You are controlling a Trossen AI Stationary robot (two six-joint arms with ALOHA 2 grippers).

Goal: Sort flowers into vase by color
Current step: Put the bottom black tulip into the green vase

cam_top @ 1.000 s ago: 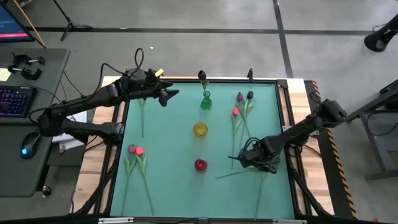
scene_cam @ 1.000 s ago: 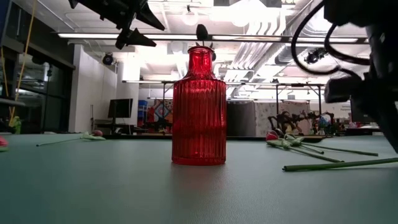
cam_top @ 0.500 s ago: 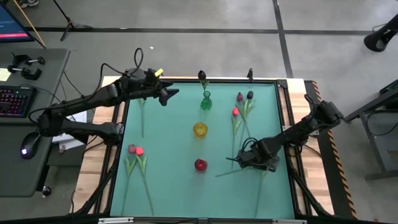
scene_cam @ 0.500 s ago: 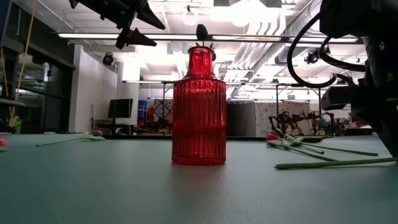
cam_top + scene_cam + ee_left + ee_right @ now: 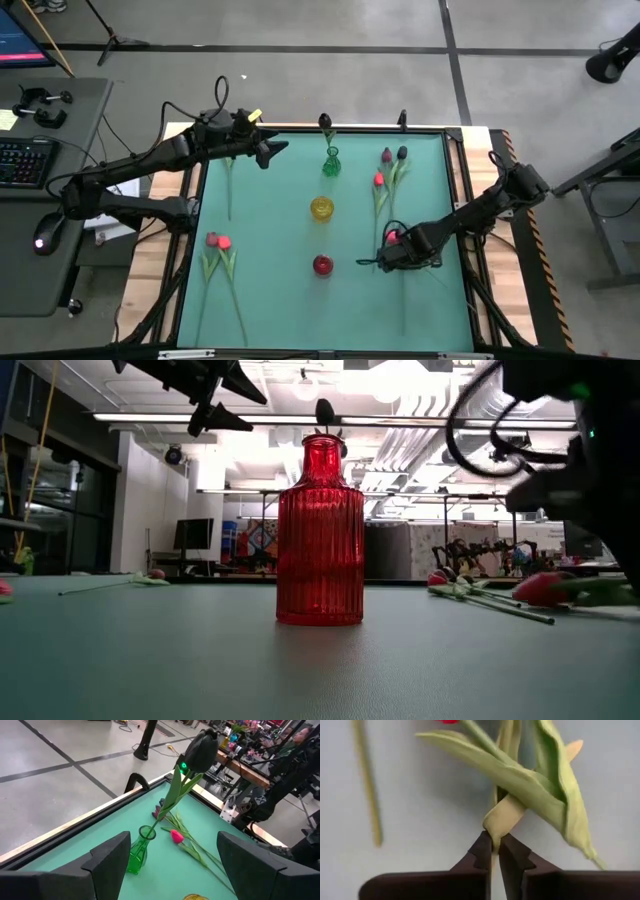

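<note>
Near left of the green table [image 5: 280,310]: two red tulips [image 5: 218,241], heads side by side, stems running toward the near edge.

Near centre: red vase [image 5: 322,265], ribbed glass, upright; nearest vase in the low view [image 5: 320,532]. No flower in it.

Near right: right gripper [image 5: 383,260], low over the mat just right of the red vase. Fingers [image 5: 485,851] pinched closed on the stem of a red tulip [image 5: 392,237], at the point where its leaves [image 5: 530,785] branch off. Flower head shows by the gripper in the low view [image 5: 541,588]. A second green stem [image 5: 366,780] lies on the mat beside it, not held.

Centre: yellow vase [image 5: 321,208], upright, apart from the red one.

Right of centre, farther back: loose group of tulips [image 5: 388,175] lying on the mat, one red head, one pink-maroon, one dark, stems pointing toward the near side.

Far centre: green vase [image 5: 331,162], small, upright, holding one near-black tulip [image 5: 325,121]; seen plainly in the left wrist view, dark head [image 5: 201,751] standing up out of the vase.

Far left: left gripper [image 5: 268,152], raised above the mat, left of the green vase, fingers [image 5: 107,857] spread apart, holding nothing. A single long stem [image 5: 229,190] lies on the mat below the arm.
</note>
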